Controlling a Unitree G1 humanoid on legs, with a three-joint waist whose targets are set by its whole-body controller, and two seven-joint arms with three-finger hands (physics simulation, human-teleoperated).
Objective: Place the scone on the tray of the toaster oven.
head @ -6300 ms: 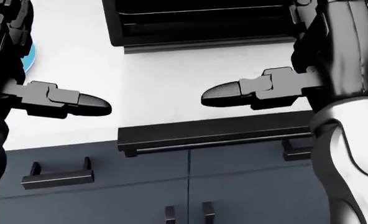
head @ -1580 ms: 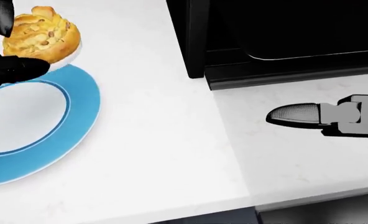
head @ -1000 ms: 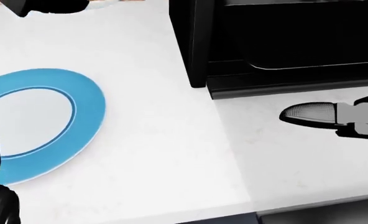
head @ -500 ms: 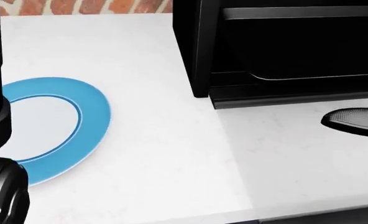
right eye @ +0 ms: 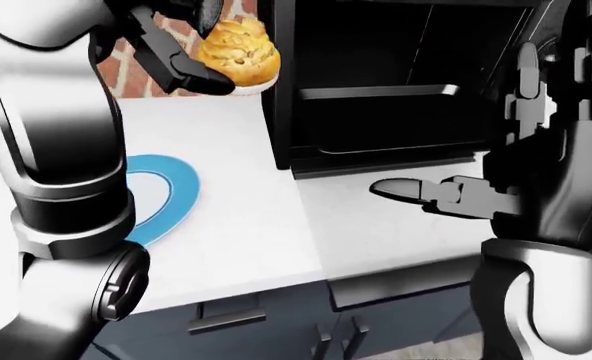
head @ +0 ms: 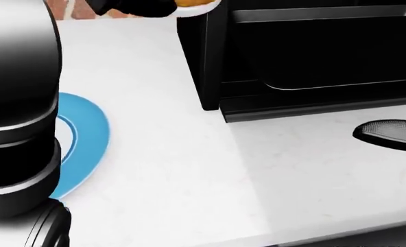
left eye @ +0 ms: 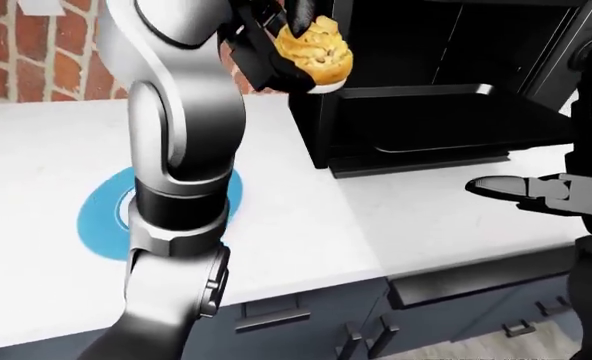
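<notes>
My left hand (right eye: 191, 52) gripped the scone (right eye: 238, 45) — raised beside the open toaster oven (left eye: 426, 82), right hand (right eye: 446, 193) open over the counter (head: 189, 154).

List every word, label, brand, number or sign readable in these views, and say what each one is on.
None: no readable text appears in any view.
The toaster oven shows no brand or dial markings; its tray is plain black.
The blue plate carries only a ring pattern.
The scone, held in the left robot hand, the white counter and the brick wall bear no lettering.
</notes>
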